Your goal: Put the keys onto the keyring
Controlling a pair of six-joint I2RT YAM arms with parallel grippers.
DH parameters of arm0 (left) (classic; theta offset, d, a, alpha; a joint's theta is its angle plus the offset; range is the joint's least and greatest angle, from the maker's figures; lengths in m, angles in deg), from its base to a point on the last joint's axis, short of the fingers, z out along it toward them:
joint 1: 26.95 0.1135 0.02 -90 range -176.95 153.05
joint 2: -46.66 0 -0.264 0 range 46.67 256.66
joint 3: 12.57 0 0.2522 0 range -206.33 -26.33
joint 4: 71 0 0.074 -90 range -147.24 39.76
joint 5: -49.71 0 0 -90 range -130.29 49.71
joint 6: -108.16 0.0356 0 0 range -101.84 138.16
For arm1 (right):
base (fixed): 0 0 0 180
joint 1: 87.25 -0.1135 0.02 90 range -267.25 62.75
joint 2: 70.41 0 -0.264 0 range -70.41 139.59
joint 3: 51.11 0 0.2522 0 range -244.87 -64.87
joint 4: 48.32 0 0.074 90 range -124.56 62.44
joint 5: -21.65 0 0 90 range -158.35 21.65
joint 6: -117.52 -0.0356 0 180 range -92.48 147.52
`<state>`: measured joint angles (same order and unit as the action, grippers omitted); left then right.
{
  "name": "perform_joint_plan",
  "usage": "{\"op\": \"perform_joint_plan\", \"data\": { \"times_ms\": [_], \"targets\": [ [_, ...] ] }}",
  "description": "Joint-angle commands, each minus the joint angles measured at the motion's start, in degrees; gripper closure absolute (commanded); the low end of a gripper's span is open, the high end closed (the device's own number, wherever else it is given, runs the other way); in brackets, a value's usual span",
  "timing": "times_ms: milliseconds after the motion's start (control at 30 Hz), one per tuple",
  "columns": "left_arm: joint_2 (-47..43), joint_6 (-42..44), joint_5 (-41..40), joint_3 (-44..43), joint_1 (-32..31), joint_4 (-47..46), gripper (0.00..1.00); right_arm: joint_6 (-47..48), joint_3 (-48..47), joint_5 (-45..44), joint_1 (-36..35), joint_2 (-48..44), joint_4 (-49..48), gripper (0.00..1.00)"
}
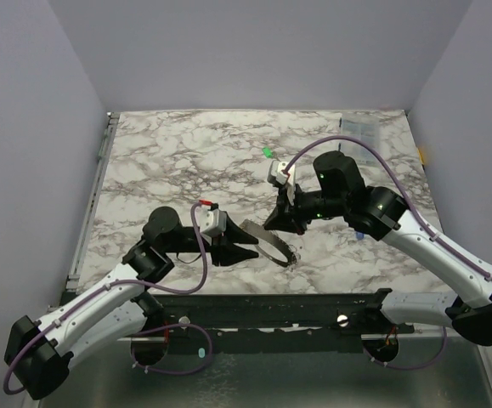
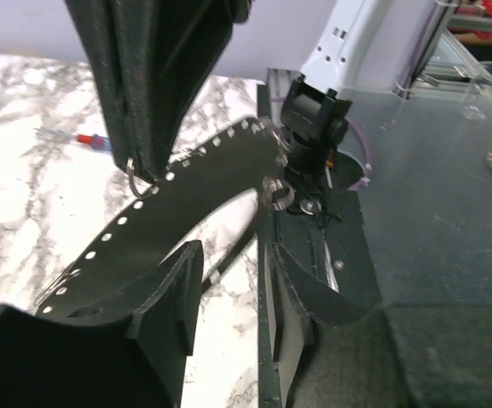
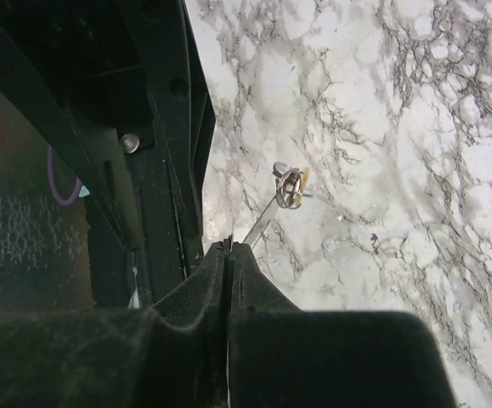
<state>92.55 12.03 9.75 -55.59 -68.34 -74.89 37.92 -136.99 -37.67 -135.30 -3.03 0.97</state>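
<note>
Marble table (image 1: 169,144) is hosting early work: the right gripper (image 3: 229,248) is pinching the grey loop beside the keyring (image 1: 267,240). The left gripper (image 1: 239,252) is part-spread there, grip unclear. The green key (image 1: 267,153) is lying beyond the keyring. Neither key seems threaded.

Soft, even light fell on the marble tabletop (image 1: 186,144), casting faint shadows; both wrist views were darker, with blurred foregrounds.

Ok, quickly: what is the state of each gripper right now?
Left gripper: jaws partly apart at the grey loop; whether it grips cannot be told.
Right gripper: closed, holding the grey loop.
</note>
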Motion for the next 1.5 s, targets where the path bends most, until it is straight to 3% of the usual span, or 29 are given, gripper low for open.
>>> {"op": "perform_joint_plan", "data": {
  "times_ms": [0, 300, 533, 867, 1467],
  "targets": [
    [-4.3, 2.0, -6.1, 0.8, -0.2, -1.7, 0.57, 0.2, -1.3, 3.2, -0.4, -0.2, -0.8, 0.99],
    [-5.7, 4.4, -8.9, 0.6, -0.1, -2.0, 0.55, 0.9, -1.8, 10.0, -0.5, 1.4, 2.4, 0.99],
    [-4.2, 9.3, -7.5, 0.1, -0.2, -2.0, 0.36, 2.3, -3.5, 11.9, -1.5, 2.8, 5.6, 0.99],
    [-1.1, 9.3, -2.7, -0.5, -0.4, -2.4, 0.34, 2.3, -4.1, 13.5, -2.0, 2.0, 4.6, 0.99],
    [-0.9, 7.3, -2.9, 0.4, -1.8, -3.7, 0.36, 2.6, -6.0, 12.2, -3.0, 6.0, 5.1, 0.99]
  ]
}}
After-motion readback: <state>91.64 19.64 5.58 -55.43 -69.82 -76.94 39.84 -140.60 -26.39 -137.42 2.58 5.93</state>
